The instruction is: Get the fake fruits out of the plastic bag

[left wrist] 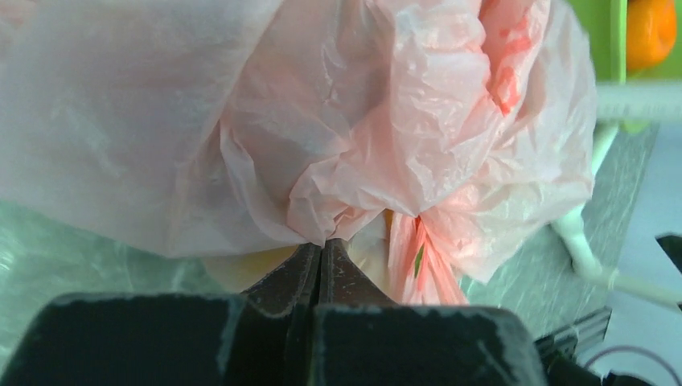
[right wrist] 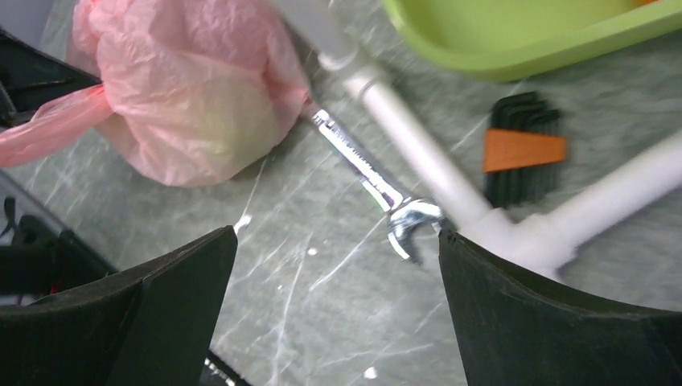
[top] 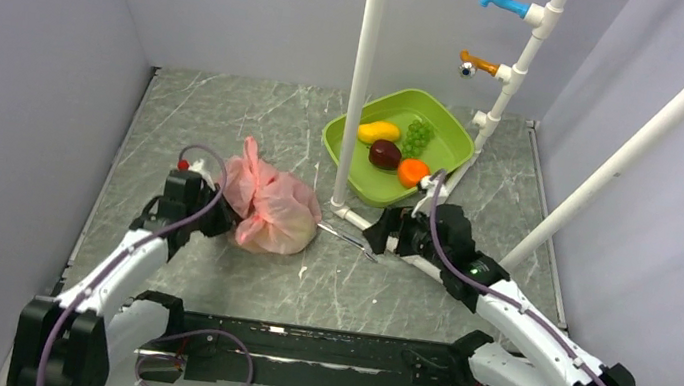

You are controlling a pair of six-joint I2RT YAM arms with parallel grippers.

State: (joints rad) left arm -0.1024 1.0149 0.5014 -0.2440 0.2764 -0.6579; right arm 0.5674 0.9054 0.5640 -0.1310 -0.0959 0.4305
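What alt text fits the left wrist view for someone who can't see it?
The left hand, fully shut, pinches a bunched fold of the pink plastic bag, which fills most of the frame. An orange fruit in the green tub shows at top right.

bulging, crumpled pink plastic bag (top: 272, 210)

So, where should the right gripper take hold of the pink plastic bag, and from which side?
Probably the crumpled peak of the pink plastic bag, reached from its right, from above. The left gripper is shut on the left edge, and the rounded belly is stretched smooth; only the peak offers loose folds for the open right gripper.
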